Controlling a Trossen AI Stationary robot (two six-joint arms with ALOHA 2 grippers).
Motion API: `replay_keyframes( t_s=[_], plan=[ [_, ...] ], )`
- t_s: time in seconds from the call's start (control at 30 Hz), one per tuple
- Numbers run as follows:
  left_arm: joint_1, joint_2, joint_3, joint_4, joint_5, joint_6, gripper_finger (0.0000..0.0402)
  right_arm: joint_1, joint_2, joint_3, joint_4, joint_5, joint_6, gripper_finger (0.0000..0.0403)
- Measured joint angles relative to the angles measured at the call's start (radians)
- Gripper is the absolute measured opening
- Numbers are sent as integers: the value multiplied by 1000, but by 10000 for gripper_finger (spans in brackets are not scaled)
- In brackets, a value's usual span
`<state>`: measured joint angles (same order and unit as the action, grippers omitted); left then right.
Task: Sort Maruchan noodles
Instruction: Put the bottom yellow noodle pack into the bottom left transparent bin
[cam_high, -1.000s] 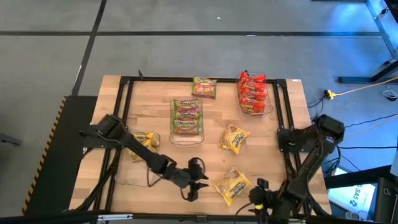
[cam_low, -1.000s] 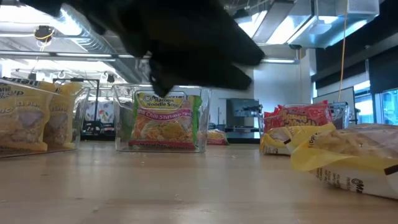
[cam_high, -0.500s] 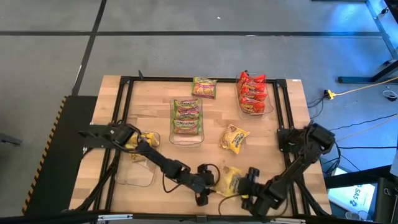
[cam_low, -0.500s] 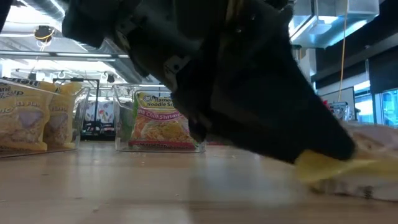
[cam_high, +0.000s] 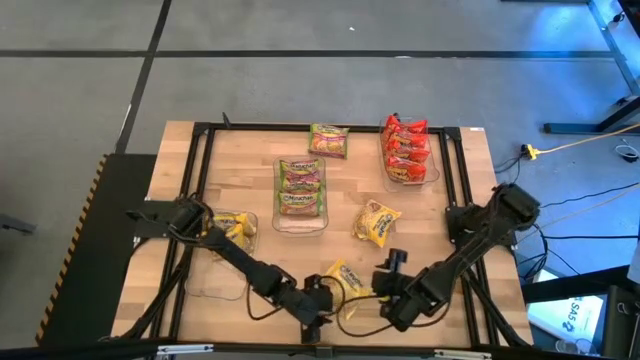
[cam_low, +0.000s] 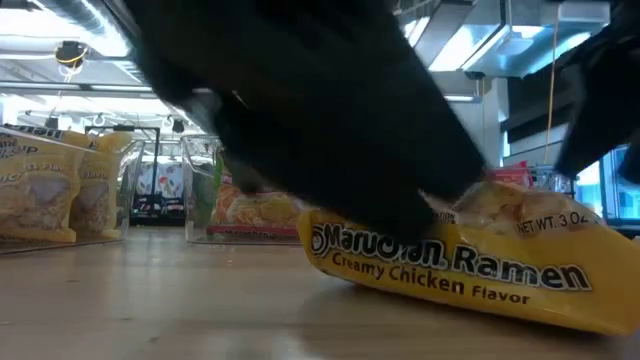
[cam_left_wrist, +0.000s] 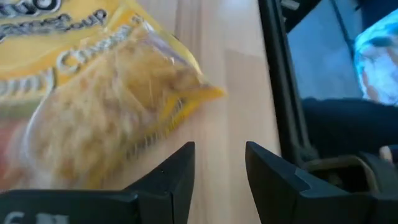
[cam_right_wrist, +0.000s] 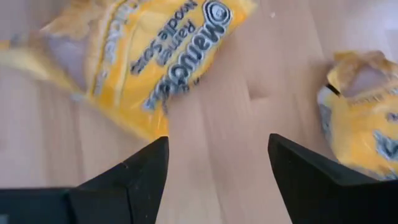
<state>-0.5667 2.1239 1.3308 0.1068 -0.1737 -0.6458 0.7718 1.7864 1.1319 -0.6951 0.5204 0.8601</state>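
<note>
Lying flat near bench (cam_high: 250, 170) front edge, yellow noodle packet (cam_high: 347, 277) sitting between both grippers. Left gripper (cam_high: 318, 300) fingers standing apart, gripping nothing. Right gripper (cam_high: 385, 290) fingers gaping wide, packet just ahead, ungripped.

Grey floor (cam_high: 300, 80) surrounds the table; bright ceiling lights (cam_low: 480, 40) shine overhead.

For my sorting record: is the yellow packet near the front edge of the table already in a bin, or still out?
Out. The yellow Creamy Chicken packet lies on the bare wooden table, between both tools, apart from the clear bin of yellow packets.
</note>
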Motion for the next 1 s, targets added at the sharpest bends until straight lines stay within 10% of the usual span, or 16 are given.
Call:
replay_keyframes(
  t_s=[0.3, 0.73, 1.0],
  plan=[
    [-75, -77, 0, -82, -199, 19, 135, -27, -131, -86, 65, -24, 55, 249],
    [-83, 31, 0, -60, -312, 27, 135, -218, -163, -518, 998, -357, 114, 225],
    [-67, 32, 0, -50, -338, 76, 135, -239, -99, -527, 1043, -364, 241, 321]
  ],
)
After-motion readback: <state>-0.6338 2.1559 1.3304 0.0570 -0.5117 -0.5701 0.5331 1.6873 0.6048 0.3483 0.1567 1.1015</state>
